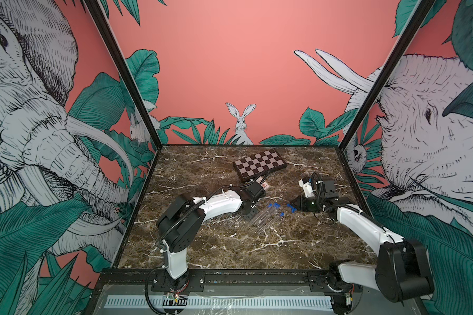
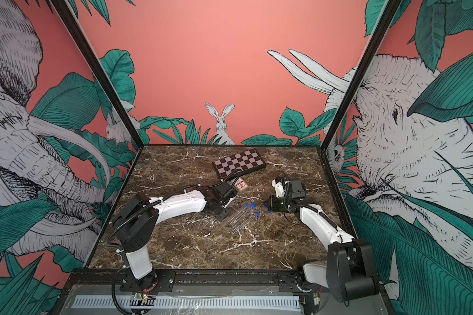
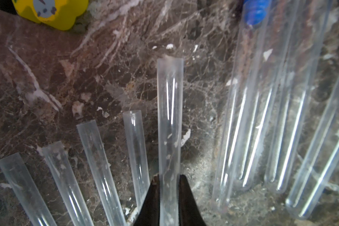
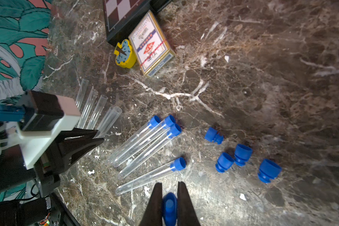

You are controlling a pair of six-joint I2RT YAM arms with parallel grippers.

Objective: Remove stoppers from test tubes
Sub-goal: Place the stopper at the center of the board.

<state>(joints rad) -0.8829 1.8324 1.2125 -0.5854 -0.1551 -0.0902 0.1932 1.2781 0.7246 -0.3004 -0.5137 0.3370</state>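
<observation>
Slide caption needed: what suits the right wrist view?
Right gripper holds a blue stopper; four loose stoppers and four capped test tubes lie nearby.

You look at a tabletop (image 4: pixel 262 58) of dark brown marble look, white-veined, polished and shiny under the light. The test tubes (image 3: pixel 169 117) are clear, smooth and glossy, with bright glare streaks. The stoppers (image 4: pixel 243 154) are blue plastic, satin, ribbed at the narrow end. The card box (image 4: pixel 151 45) is printed card. The right gripper (image 4: pixel 169 184) is matt black plastic.
</observation>
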